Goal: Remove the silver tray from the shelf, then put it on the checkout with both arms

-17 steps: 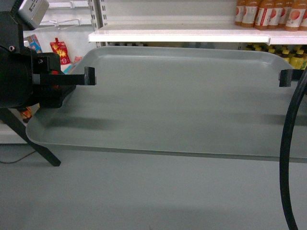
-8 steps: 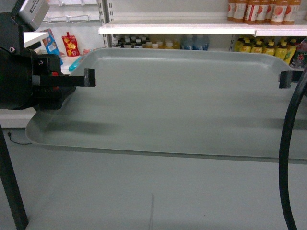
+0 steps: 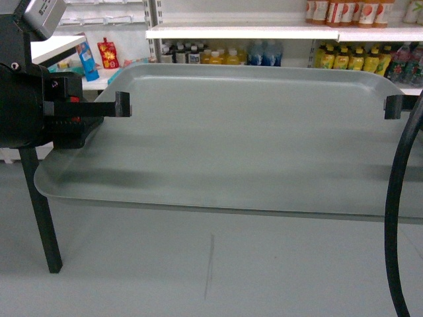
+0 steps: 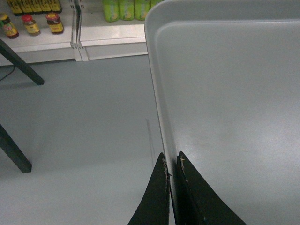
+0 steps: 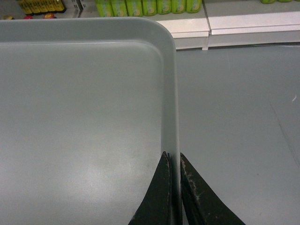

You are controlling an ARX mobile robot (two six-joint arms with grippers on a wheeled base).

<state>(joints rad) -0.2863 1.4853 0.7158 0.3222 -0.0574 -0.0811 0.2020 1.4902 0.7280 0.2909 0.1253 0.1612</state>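
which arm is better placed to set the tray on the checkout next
Neither alone: the left gripper pinches the silver tray on its left rim and the right gripper on its right rim. The checkout lies left, so the left arm is nearer.

- The silver tray (image 3: 251,145) spans nearly the full width, held level above the grey floor (image 3: 198,271), rim up, its surface bare.
- The left tool (image 3: 120,105) reaches over the tray's left rim from a boxy black wrist; its upper finger lies above the rim.
- The right tool (image 3: 392,105) shows only a black fingertip at the tray's right rim.
- A thick black cable (image 3: 400,218) curves down the right edge.
- Behind, a white shelf (image 3: 264,31) carries bottles; a black slanted leg (image 3: 41,211) stands lower left.
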